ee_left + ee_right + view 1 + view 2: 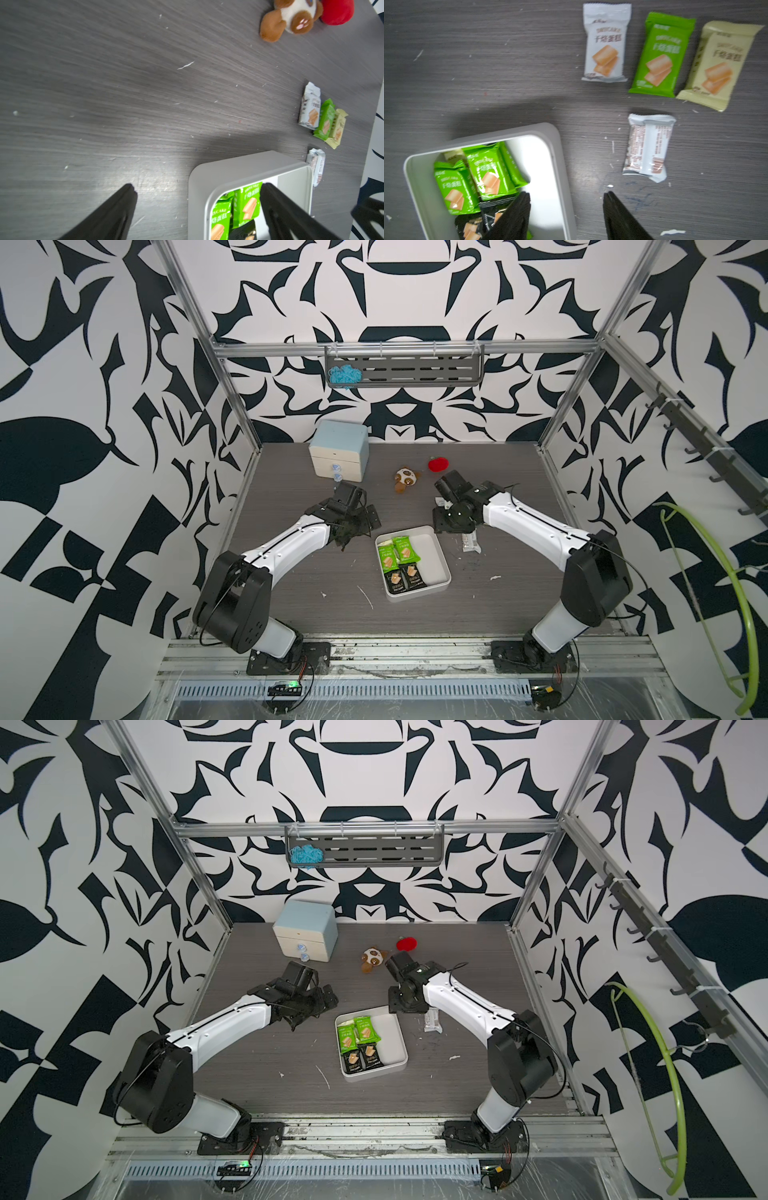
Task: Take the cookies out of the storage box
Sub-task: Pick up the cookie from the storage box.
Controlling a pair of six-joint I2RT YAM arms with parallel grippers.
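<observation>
The shallow square white plastic storage box (434, 560) sat mid-bench (415, 618), with green and black cookie packets (401, 553) crowded along its left side. Four more cookie packets (605, 43), white, green and cream, lay on the grey bench past its far right corner, mostly hidden from above by the right arm (523, 516). That arm's jaws stood apart and empty, one over the box and one over the bench. The left arm (291, 539) held its jaws wide and empty near the box's far left corner. A brown-and-white plush toy (406, 479), a red plush fruit (439, 463) and a blue-topped cream cabinet (338, 448) stood farther back.
</observation>
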